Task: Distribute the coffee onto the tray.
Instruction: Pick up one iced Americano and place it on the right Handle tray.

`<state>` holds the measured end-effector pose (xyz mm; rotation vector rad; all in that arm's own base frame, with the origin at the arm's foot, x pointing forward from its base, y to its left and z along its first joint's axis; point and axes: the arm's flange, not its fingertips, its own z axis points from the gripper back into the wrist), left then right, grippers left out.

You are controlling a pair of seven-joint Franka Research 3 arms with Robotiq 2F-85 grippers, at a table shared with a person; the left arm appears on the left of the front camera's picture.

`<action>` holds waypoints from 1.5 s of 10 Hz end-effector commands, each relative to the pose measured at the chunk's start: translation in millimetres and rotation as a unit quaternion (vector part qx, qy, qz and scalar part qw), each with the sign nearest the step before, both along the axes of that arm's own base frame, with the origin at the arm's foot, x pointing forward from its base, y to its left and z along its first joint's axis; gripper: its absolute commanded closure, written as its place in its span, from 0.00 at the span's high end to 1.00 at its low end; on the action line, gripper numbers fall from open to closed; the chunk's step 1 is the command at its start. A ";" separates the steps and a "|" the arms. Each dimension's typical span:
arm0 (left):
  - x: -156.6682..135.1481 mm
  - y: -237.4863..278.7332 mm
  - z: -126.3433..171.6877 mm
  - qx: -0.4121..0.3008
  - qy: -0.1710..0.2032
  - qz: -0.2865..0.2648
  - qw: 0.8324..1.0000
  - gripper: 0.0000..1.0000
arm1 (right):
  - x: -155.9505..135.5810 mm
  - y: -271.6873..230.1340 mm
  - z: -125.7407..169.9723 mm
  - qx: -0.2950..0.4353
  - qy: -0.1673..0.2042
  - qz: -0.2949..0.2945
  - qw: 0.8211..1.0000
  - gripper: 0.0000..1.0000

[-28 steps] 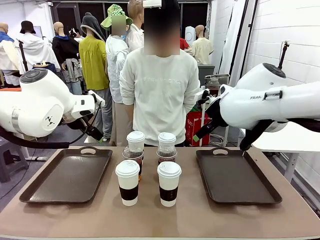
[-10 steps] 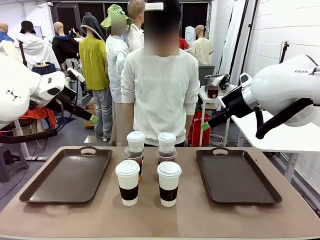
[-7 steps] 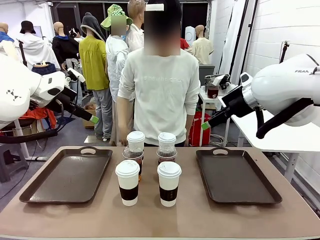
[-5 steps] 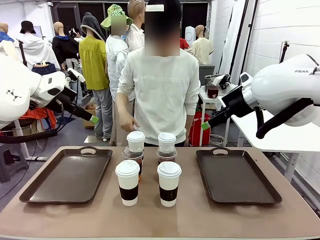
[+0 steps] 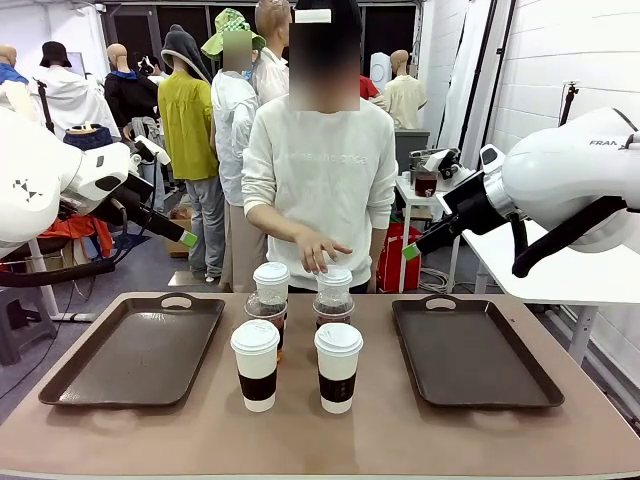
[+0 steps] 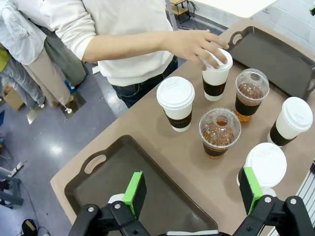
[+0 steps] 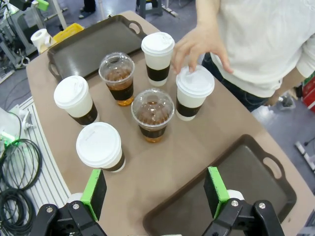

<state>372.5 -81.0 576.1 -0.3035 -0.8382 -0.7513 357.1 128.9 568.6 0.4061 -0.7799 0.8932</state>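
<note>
While all six coffee cups [image 7: 152,110] sit bunched mid-table, left tray [image 5: 130,355] and right tray [image 5: 470,355] are bare, so nothing's distributed yet | person's hand [image 5: 318,250] at a far paper cup's lid | left claw [image 6: 193,191], right claw [image 7: 155,192] — both wide, holding nothing

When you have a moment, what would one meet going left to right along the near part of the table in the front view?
Left tray → near-left cup → near-right cup → right tray.

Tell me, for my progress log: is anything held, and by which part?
The left gripper and right gripper hold nothing. The person's hand touches the lid of a white paper cup; grip unclear.
</note>
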 end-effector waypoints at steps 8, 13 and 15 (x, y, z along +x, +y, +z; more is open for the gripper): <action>0.1 0.8 -0.8 -0.001 0.003 -0.002 1.000 1.00 | 0.5 -0.3 -0.9 0.008 0.004 0.005 1.000 1.00; 0.1 0.8 -0.8 -0.001 0.003 -0.002 1.000 1.00 | 44.8 -18.2 -1.1 -0.001 0.002 0.052 0.999 1.00; 0.1 0.8 -0.8 -0.001 0.003 -0.002 1.000 1.00 | 74.0 -31.1 -16.3 0.015 -0.007 0.117 0.993 1.00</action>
